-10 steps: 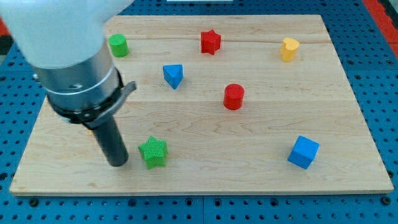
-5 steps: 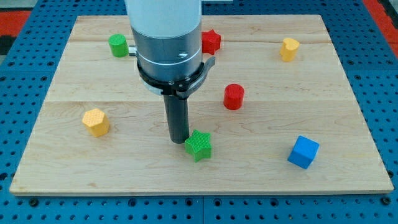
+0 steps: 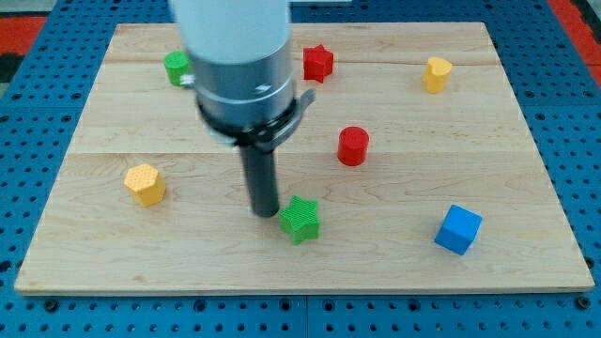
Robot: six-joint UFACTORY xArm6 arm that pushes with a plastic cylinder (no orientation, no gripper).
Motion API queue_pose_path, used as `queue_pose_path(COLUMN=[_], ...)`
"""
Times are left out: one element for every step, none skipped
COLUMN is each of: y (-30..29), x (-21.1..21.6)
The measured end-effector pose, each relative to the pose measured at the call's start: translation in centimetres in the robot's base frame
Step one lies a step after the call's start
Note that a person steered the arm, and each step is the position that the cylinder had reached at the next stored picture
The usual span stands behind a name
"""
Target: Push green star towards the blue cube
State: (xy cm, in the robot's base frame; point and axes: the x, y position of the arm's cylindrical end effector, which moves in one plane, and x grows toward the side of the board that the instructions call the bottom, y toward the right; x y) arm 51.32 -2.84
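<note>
The green star sits near the middle of the wooden board, a bit toward the view's bottom. The blue cube is well apart from it, off to the view's right and a tiny bit lower. The rod has no claw to open or shut, so it holds nothing; it can only shove. The tip stands just beside the star, on its left and a touch higher, so close that I cannot tell if they touch. That is close to the right side to push from, since the cube lies the other way. To do this well, I think the tip should sit right behind the star's middle, on a straight line with the cube. If it pushes on one point of the star, the star may spin and slip off to the side. A slow, steady slide to the right and slightly down looks best. The red cylinder is above that path and should stay out of it. The yellow block on the left is far from the path.
</note>
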Motion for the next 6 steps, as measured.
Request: queue_pose_path(y=[2.2,0.1,-0.9,-1.9,-5.0,-4.8], x=[0.7,-0.9,-1.2,-1.2,-0.6,1.8])
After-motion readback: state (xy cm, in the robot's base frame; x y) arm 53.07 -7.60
